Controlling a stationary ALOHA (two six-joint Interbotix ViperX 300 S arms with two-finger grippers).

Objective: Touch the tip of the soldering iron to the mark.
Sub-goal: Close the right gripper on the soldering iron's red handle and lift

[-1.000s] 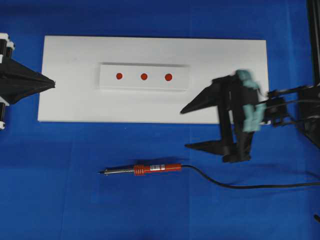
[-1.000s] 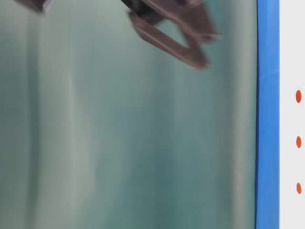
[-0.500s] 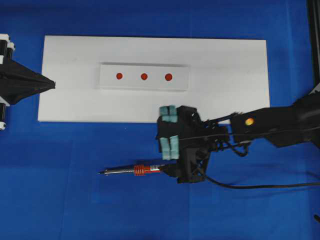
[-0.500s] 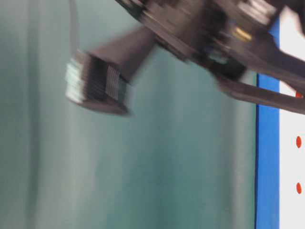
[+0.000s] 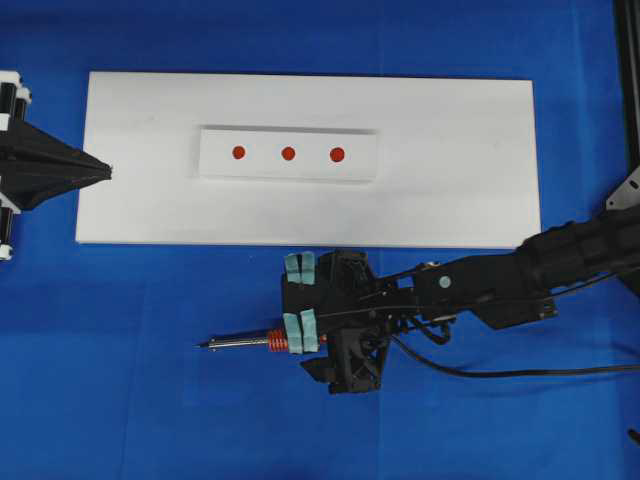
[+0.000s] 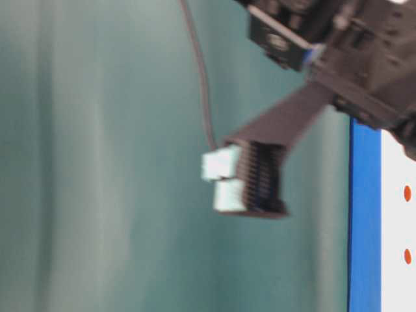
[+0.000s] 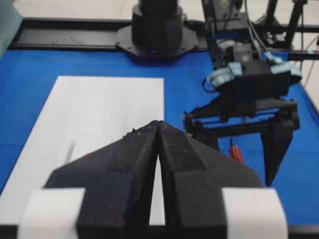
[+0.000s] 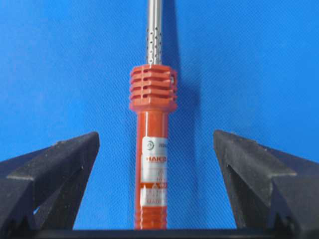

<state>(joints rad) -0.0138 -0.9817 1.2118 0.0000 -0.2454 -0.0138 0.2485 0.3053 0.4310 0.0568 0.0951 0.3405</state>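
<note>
Between my wide-spread right gripper [image 8: 157,164] jaws lay the iron [image 8: 153,164], ungripped.
Over the last second I swung down from beside the board [image 5: 150,210]; closing came next, mark [image 5: 288,153] untouched, left gripper [image 7: 157,130] pinched closed.

soldering iron [image 8: 155,149] between open jaws

The orange-handled soldering iron [image 8: 152,149] lies flat between the right gripper's [image 8: 155,164] spread fingers, untouched, the mark [image 5: 288,153] well beyond it.
</note>
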